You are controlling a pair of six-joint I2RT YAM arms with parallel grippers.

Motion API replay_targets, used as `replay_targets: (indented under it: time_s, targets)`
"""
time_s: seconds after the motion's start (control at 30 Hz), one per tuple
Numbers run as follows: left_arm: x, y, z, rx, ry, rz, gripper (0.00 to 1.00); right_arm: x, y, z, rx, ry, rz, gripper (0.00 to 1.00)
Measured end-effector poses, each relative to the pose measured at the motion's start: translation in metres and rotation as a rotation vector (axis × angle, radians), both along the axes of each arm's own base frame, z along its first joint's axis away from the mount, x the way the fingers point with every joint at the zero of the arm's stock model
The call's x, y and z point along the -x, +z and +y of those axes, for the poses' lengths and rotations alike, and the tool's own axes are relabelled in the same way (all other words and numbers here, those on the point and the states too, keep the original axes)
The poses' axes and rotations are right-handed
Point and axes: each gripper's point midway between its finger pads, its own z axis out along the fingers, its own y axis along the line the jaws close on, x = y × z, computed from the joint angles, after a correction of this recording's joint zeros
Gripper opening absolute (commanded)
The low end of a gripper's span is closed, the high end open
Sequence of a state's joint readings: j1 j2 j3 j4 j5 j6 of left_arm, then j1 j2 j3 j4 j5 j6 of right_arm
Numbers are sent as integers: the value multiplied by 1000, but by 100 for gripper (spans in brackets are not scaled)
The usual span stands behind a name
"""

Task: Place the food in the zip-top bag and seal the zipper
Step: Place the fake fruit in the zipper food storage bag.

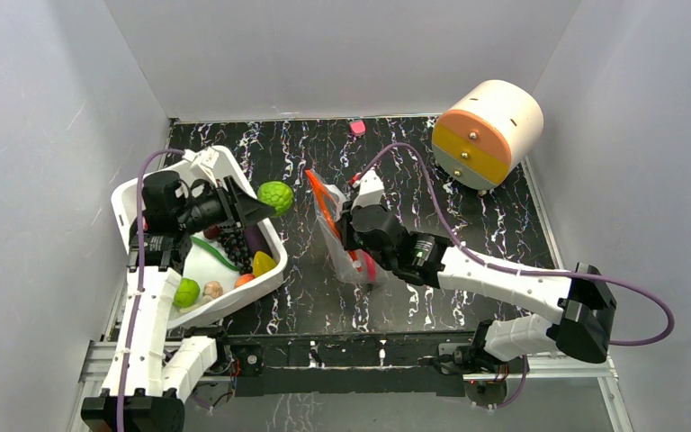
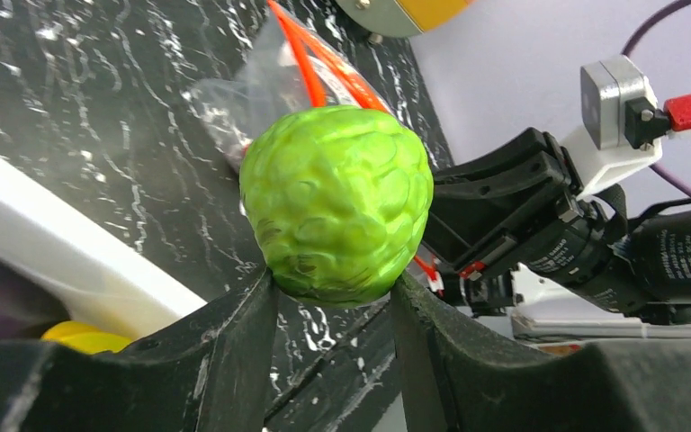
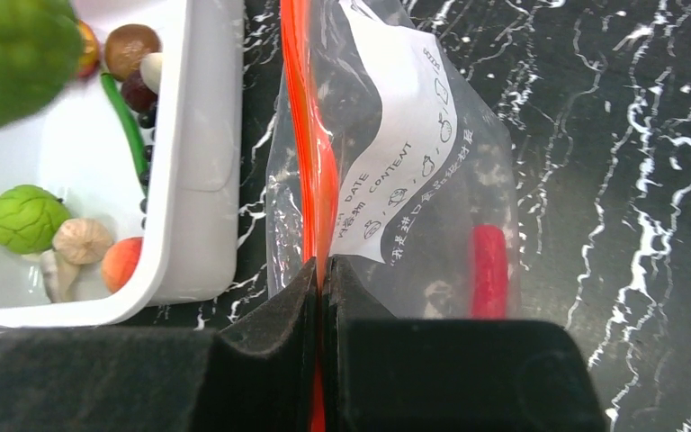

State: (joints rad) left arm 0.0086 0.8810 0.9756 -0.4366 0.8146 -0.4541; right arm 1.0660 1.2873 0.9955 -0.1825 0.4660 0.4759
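My left gripper (image 1: 266, 203) (image 2: 335, 286) is shut on a bumpy green round fruit (image 1: 275, 197) (image 2: 335, 205), held in the air just past the right rim of the white tub (image 1: 140, 192). The clear zip-top bag (image 1: 349, 256) (image 3: 414, 171) hangs mid-table with a red chili (image 3: 489, 270) inside. My right gripper (image 1: 349, 214) (image 3: 324, 266) is shut on its orange-red zipper (image 1: 322, 200) (image 3: 309, 135), holding that edge up. In the left wrist view the bag (image 2: 252, 90) lies just behind the fruit.
The tub (image 3: 202, 135) holds more food: a second green fruit (image 1: 186, 292), black grapes (image 1: 233, 244), a purple eggplant (image 1: 255, 238), a yellow piece (image 1: 263, 263). A cream, orange and yellow cylinder (image 1: 488, 133) stands back right. A small pink object (image 1: 357, 127) lies by the back wall.
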Motion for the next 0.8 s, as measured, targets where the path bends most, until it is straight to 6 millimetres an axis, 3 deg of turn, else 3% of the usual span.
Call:
replay_targets:
  time_s: [0.43,0.8]
  targets:
    - [17,-17,-57,127,-187,76,18,2,12,25,-72,73,5,0]
    - [1,-47,-70,83,-152,153,15,7,23,29,-88,141,-17,0]
